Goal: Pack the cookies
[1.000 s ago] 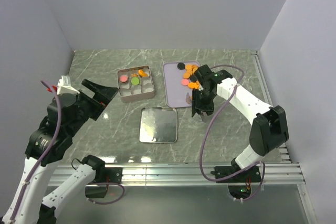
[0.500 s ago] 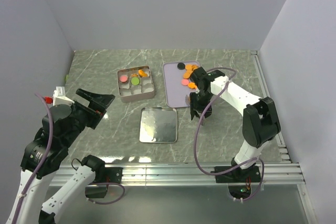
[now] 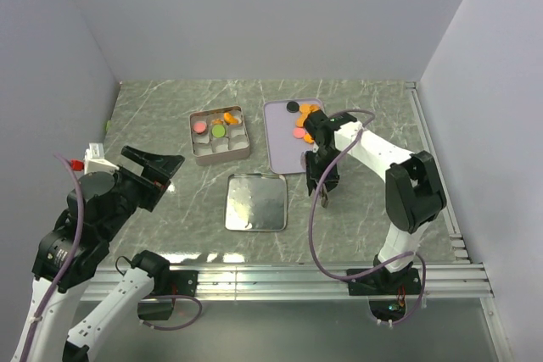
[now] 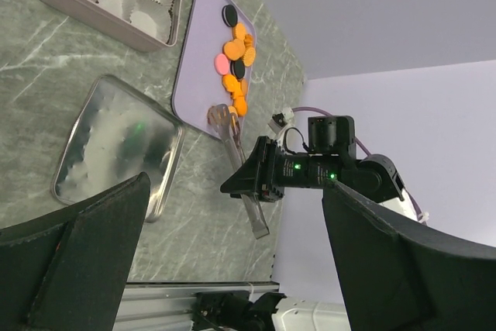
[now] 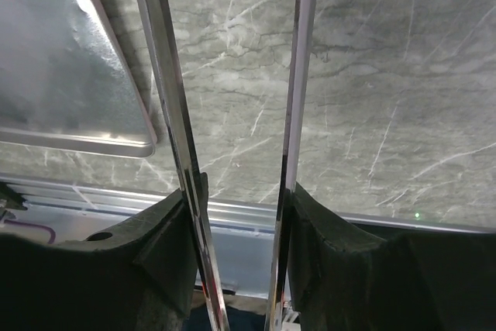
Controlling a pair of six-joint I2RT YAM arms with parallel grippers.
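The cookies [image 3: 304, 125] are small orange, pink and black discs heaped at the far end of the lavender tray [image 3: 278, 146]; a few more lie in the paper-cupped tin [image 3: 219, 148]. In the left wrist view the cookies [image 4: 236, 60] lie just beyond the tongs' tips. My right gripper [image 3: 322, 175] is shut on metal tongs [image 4: 232, 137], whose tips rest at the tray's near right corner. The right wrist view shows both tong blades [image 5: 167, 114] pressed between my fingers [image 5: 174, 230]; no cookie is between them. My left gripper [image 3: 164, 171] hangs open and empty at the left.
The tin's lid [image 3: 255, 202] lies upside down, shiny side up, in front of the tin and left of the tongs. Grey walls close in the table on three sides. A metal rail [image 3: 297, 281] runs along the near edge.
My right gripper has lowered a little with the tongs, its arm folding in. The tong blades have narrowed a little. My left arm has barely moved.
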